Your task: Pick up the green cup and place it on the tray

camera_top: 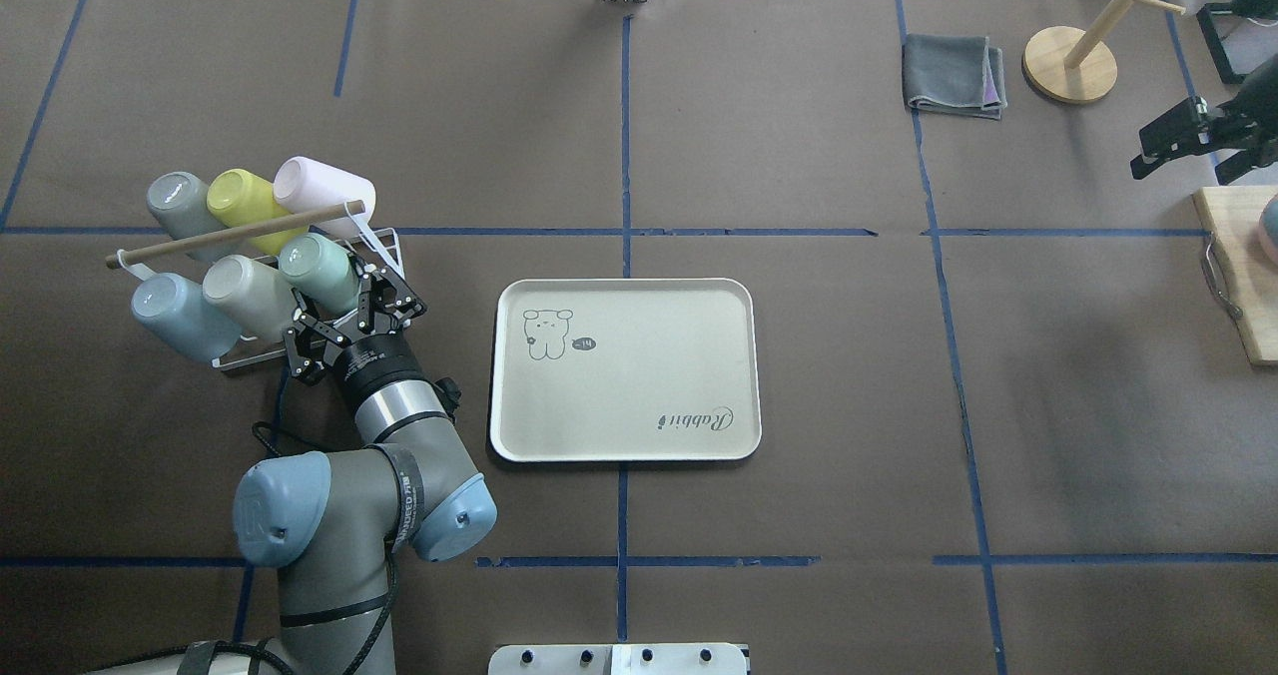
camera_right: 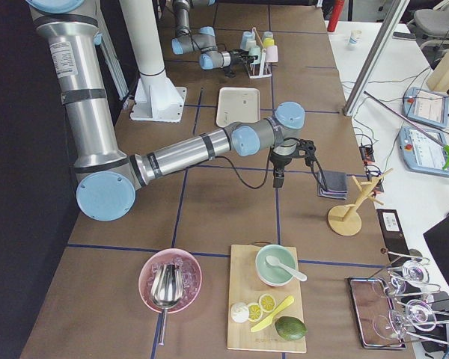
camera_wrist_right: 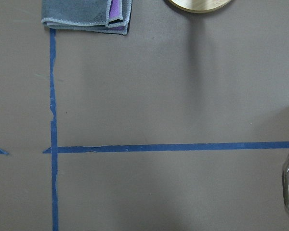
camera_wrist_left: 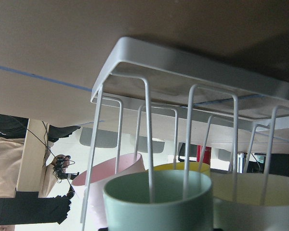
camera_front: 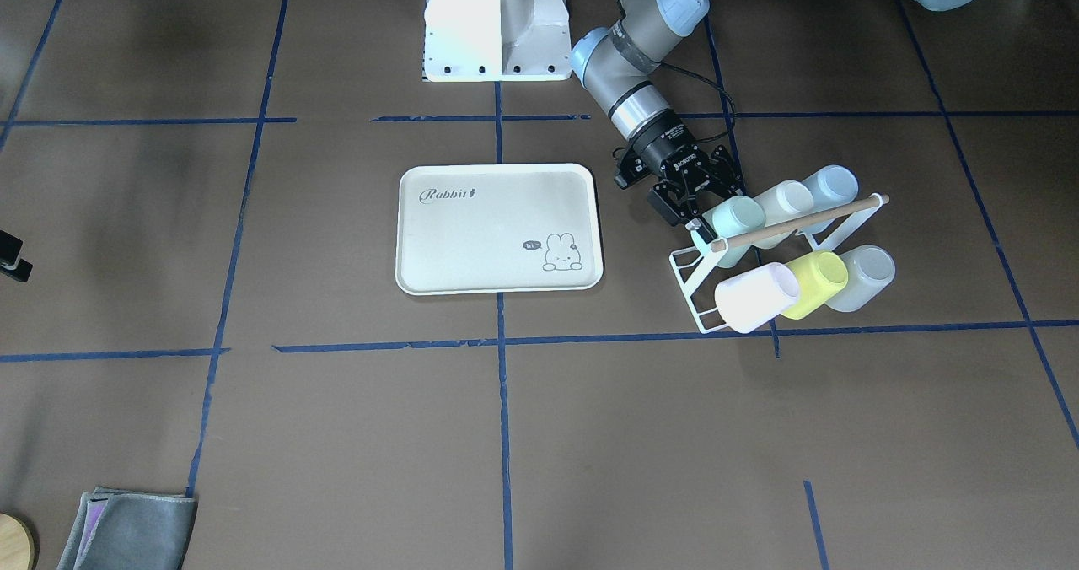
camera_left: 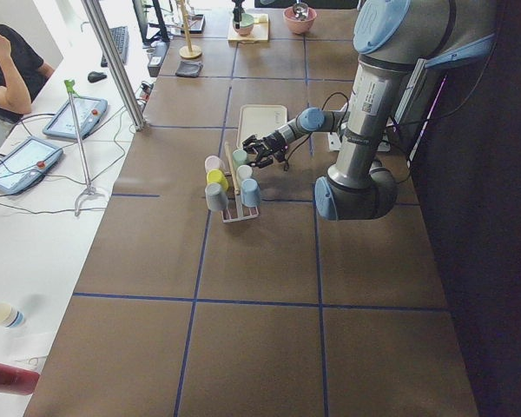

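Note:
The green cup (camera_top: 318, 264) lies on its side on the white wire rack (camera_top: 384, 246), at the end of its row nearest the tray (camera_top: 639, 375). My left gripper (camera_top: 339, 291) is open right at the cup's body, one finger on each side of it. In the left wrist view the green cup (camera_wrist_left: 159, 202) fills the bottom edge, with rack wires (camera_wrist_left: 183, 62) crossing it. From the front, the green cup (camera_front: 736, 218) sits just past the left gripper (camera_front: 701, 203). The cream tray (camera_front: 489, 233) holds nothing. My right gripper (camera_top: 1148, 151) hangs open far off at the table's right end.
The rack also holds a cream cup (camera_front: 784, 201), a pale blue cup (camera_front: 830, 186), a pink cup (camera_front: 754, 296), a yellow-green cup (camera_front: 816, 282) and a grey cup (camera_front: 861, 277), under a wooden rod (camera_front: 801, 224). A folded grey cloth (camera_top: 954, 76), wooden stand (camera_top: 1070, 64) and cutting board (camera_top: 1243, 276) sit at the right.

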You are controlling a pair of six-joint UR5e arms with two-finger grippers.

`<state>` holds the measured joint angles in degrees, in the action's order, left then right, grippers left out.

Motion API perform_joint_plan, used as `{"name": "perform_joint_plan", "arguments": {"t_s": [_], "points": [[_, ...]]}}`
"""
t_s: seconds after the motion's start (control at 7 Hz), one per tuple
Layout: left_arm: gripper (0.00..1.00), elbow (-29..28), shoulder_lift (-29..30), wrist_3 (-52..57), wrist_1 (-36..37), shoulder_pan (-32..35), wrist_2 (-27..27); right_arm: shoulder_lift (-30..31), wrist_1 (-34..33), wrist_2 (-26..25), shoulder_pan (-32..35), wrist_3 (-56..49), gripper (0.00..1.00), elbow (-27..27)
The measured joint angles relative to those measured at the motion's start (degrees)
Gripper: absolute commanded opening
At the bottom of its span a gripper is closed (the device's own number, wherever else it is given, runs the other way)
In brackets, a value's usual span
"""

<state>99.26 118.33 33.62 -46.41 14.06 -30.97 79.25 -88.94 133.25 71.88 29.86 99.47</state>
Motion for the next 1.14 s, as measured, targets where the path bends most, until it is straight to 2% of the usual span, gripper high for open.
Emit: {"name": "perform_joint_plan", "arguments": {"t_s": [0.43,1.14], "points": [[0.43,2.5,-0.3,6.5,0.5,0.2,0.2,-0.1,0.0,0.0,-0.1,0.2,1.00,-0.3],[0.43,6.5,-0.5,7.3,6.5,0.6,0.3,-0.1,0.0,0.0,-0.1,0.4,1.00,-0.6]]}}
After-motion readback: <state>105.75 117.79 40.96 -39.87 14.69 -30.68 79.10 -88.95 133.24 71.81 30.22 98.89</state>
